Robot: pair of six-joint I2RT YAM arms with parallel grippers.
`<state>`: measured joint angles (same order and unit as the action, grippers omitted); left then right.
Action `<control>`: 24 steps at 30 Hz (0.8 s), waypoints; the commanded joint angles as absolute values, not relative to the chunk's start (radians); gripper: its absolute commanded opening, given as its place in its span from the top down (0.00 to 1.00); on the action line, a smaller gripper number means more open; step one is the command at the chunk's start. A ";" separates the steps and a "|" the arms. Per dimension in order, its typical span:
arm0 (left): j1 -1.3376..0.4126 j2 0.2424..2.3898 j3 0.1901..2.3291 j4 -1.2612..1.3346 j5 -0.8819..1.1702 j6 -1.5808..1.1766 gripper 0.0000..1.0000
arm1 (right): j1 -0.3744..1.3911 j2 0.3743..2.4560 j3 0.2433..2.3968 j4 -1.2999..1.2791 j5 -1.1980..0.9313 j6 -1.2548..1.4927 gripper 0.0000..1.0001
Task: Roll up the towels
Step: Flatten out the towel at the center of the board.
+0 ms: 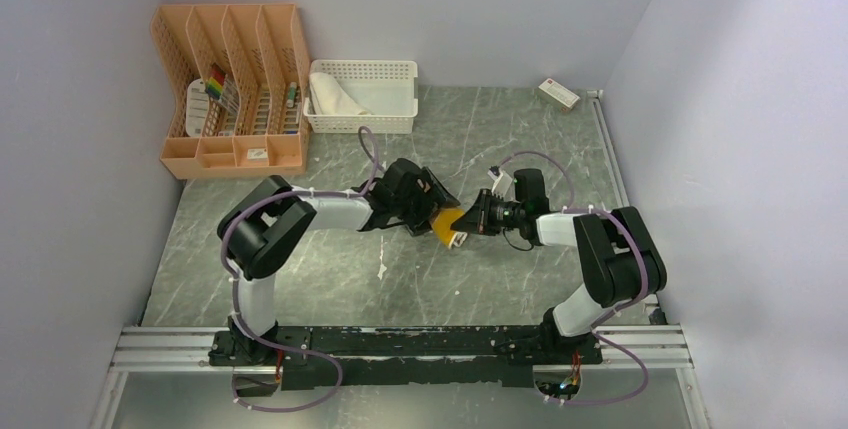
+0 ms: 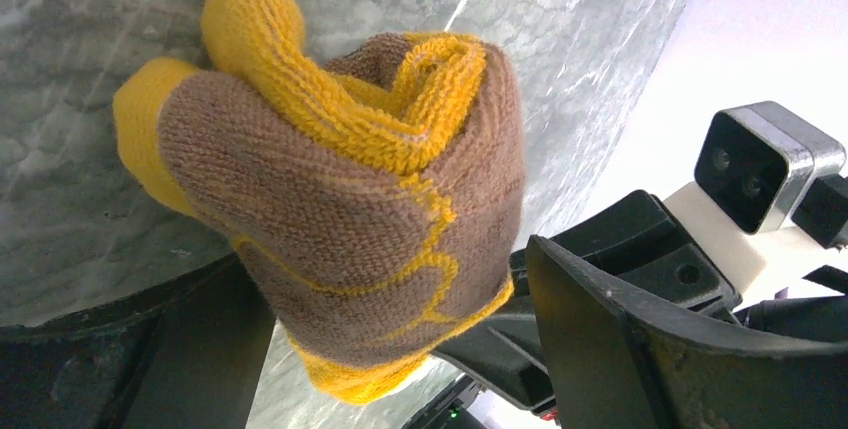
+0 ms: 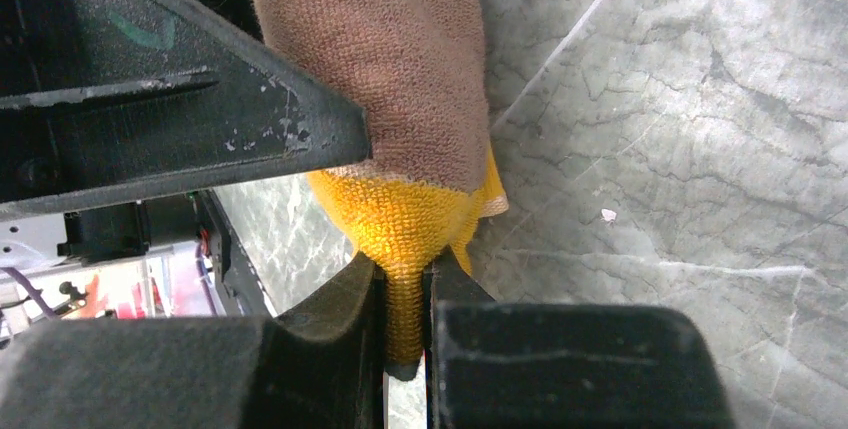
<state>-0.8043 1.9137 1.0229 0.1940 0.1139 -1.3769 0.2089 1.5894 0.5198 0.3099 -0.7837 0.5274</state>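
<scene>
The mustard-yellow towel (image 1: 448, 221) with brown patches is bunched up at the table's middle, between the two arms. In the left wrist view the towel (image 2: 350, 199) fills the space between my left gripper's (image 2: 390, 349) wide-open jaws, some folds facing up. My right gripper (image 3: 405, 324) is shut on a thin yellow end of the same towel (image 3: 400, 99), pinched flat between its fingers (image 3: 340, 319). The left gripper's finger (image 3: 180, 139) lies along the towel's side. The white towel (image 1: 335, 97) lies bunched in the white basket at the back.
A white lattice basket (image 1: 385, 71) stands against the back wall, with a peach file organizer (image 1: 232, 89) to its left. A small box (image 1: 558, 94) lies at the back right. Grey walls close in on both sides.
</scene>
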 commanded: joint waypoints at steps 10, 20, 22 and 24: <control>-0.808 2.013 1.107 0.263 0.055 -1.335 0.34 | 0.234 1.542 0.561 0.215 -0.786 0.475 1.00; -0.738 2.049 1.346 -0.022 0.065 -1.035 0.93 | 0.235 1.500 0.657 0.054 -0.769 0.366 0.17; -0.712 2.072 1.452 -0.151 0.066 -0.930 0.93 | 0.236 1.461 0.689 -0.005 -0.739 0.351 0.00; -0.674 2.094 1.560 -0.266 0.060 -0.835 0.93 | 0.235 1.417 0.720 -0.052 -0.703 0.347 0.00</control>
